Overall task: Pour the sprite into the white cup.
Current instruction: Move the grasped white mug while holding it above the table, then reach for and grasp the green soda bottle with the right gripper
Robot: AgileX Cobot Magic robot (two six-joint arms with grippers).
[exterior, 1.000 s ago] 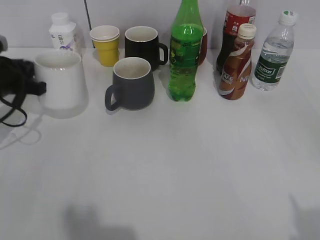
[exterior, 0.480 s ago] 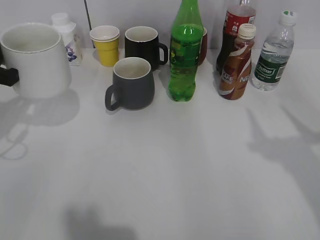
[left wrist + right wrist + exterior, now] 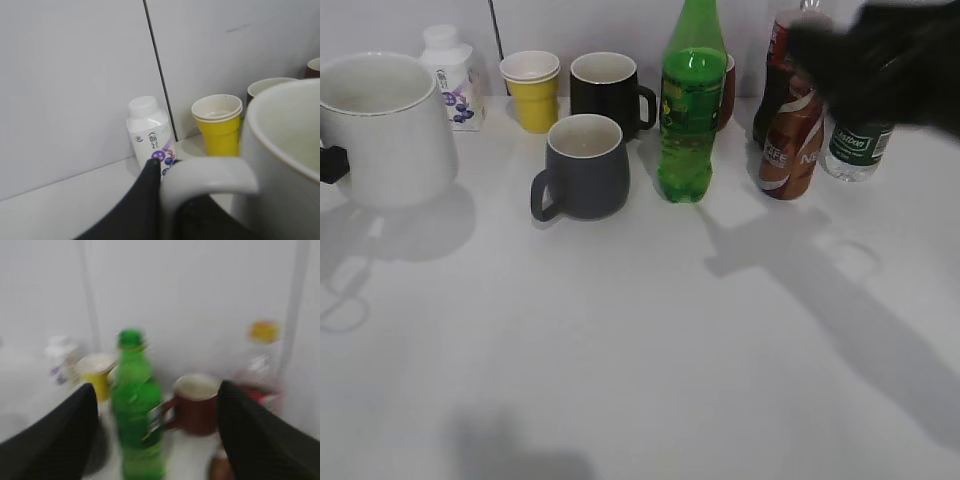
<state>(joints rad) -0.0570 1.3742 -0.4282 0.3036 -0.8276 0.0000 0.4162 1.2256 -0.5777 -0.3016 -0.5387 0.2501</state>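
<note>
Green translucent plastic sprite bottle [image 3: 691, 105] stands upright mid-row in the exterior view; large white ceramic cup [image 3: 382, 130] far left, well apart. Left wrist: left gripper [image 3: 172, 200] clamped on the cup handle. Right wrist, blurred: right gripper [image 3: 155, 435] spread, bottle between fingers; centre on body before closing.

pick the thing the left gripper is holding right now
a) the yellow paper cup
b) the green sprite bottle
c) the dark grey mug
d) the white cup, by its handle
d: in the left wrist view the left gripper has its dark fingers closed around the handle of the white cup, while the sprite, dark grey mug and yellow paper cup stand untouched on the table.
</note>
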